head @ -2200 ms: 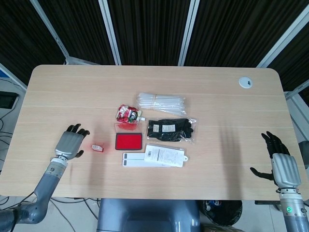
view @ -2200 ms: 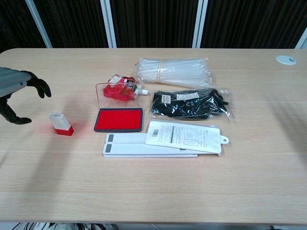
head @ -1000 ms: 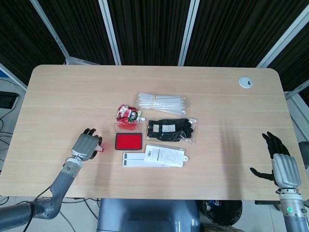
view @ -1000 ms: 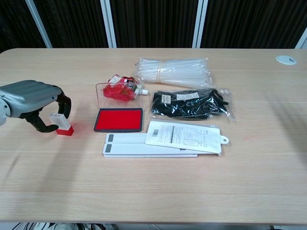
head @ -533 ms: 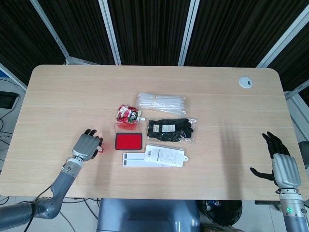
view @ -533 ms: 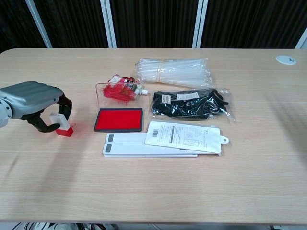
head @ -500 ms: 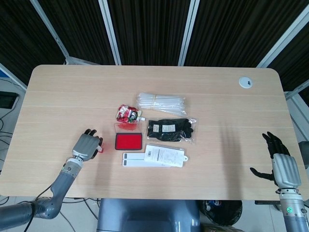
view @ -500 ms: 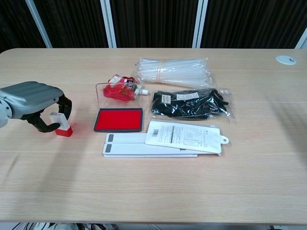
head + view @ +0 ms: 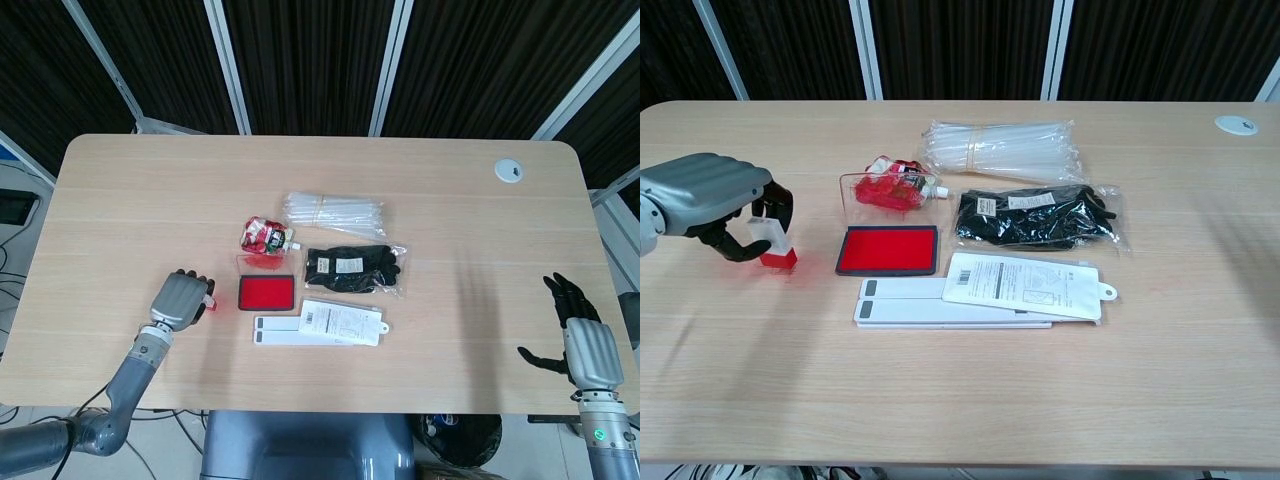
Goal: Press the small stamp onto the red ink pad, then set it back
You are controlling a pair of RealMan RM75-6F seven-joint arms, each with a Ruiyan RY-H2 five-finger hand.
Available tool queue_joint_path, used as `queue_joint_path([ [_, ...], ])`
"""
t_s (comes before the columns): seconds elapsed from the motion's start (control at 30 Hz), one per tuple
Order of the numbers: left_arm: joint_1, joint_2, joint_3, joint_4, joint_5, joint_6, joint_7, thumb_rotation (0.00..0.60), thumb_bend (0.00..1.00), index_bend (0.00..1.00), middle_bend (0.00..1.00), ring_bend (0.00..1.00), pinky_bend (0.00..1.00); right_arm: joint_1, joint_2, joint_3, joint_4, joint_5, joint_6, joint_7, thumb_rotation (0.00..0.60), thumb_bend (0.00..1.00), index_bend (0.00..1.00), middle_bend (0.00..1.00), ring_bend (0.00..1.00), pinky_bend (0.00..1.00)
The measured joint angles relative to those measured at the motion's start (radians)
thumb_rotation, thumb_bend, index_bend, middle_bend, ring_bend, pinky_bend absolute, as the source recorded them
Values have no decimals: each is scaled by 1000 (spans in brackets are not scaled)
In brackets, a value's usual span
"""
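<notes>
The small stamp (image 9: 771, 241), white with a red base, is held in the curled fingers of my left hand (image 9: 712, 196), just left of the red ink pad (image 9: 888, 250). The stamp is tilted and its base sits at or barely above the table. In the head view my left hand (image 9: 178, 298) covers most of the stamp (image 9: 208, 303), and the ink pad (image 9: 267, 292) lies to its right with its clear lid raised behind. My right hand (image 9: 585, 342) hovers off the table's front right corner, fingers spread, holding nothing.
Behind the pad lies a red pouch (image 9: 890, 190), then a clear bag of white sticks (image 9: 1000, 150). A bag of black gloves (image 9: 1037, 217) sits to the right. A white card pack (image 9: 1020, 283) on a flat white strip (image 9: 900, 302) lies in front. A cable grommet (image 9: 1237, 124) is far right.
My left hand came in from the left, closed around the stamp, and has now shifted it slightly to the right. The right hand has not moved.
</notes>
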Motion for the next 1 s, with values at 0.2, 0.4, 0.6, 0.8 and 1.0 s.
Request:
queue_joint_path([
  [0.2, -3, -9, -23, -22, 2, 54, 42, 600, 492, 694, 690, 494, 543, 0, 1, 0, -1, 1, -2, 2, 600, 75, 0, 0, 0, 156],
  [0.4, -20, -52, -56, -30, -31, 83, 104, 600, 495, 716, 710, 522, 568, 1, 2, 0, -1, 1, -3, 5, 600, 75, 0, 0, 0, 156],
  [0.6, -53, -114, -82, -27, -75, 92, 180, 600, 509, 732, 729, 543, 586, 1, 3, 0, -2, 2, -6, 10, 600, 75, 0, 0, 0, 156],
  [0.8, -89, -175, -102, -6, -111, 103, 252, 600, 509, 739, 736, 551, 594, 2, 3, 0, -3, 5, -10, 15, 600, 75, 0, 0, 0, 156],
  [1.0, -120, -232, -121, 26, -159, 116, 319, 600, 509, 739, 737, 553, 596, 2, 5, 1, -4, 9, -14, 21, 600, 75, 0, 0, 0, 156],
])
